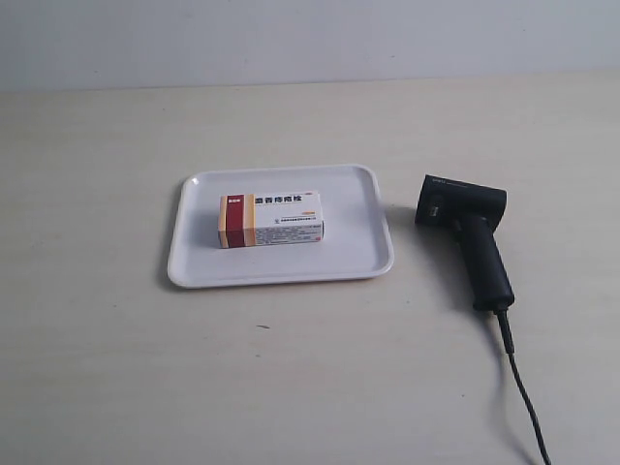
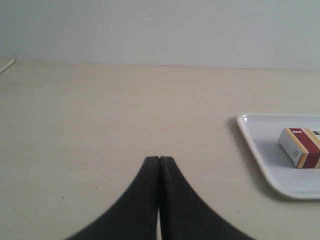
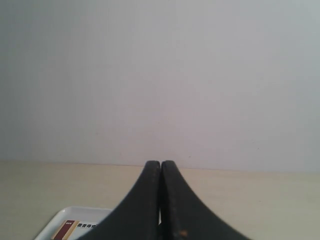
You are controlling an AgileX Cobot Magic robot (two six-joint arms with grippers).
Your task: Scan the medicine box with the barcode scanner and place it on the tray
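Across the middle of the pale bench (image 1: 97,368) lies the tray (image 1: 360,254), its long rims parallel to the bench's near edge. It looks like thin, stiff plastic: light and likely to skate on the smooth top if nudged, so it is best left alone. It is the only container here and holds one thing, the medicine box.

Beside the tray's short rim, toward the bench edge at the exterior view's right and clear of the tray, the barcode scanner (image 1: 475,232) lies on its side. Its head points toward the tray and its handle toward the near edge. It seems rigid and the heaviest item. The long handle is the natural hold, though the thin cable (image 1: 523,387) trailing to the near edge will drag.

The medicine box (image 1: 270,221) lies flat inside the tray, apart from every rim, and nearer the short rim away from the scanner. A light, thin carton, it will crush under a hard pinch; gripping across its narrow sides suits it.

Both the left gripper (image 2: 159,160) and the right gripper (image 3: 160,164) have their jaws pressed together on nothing, above the bench.
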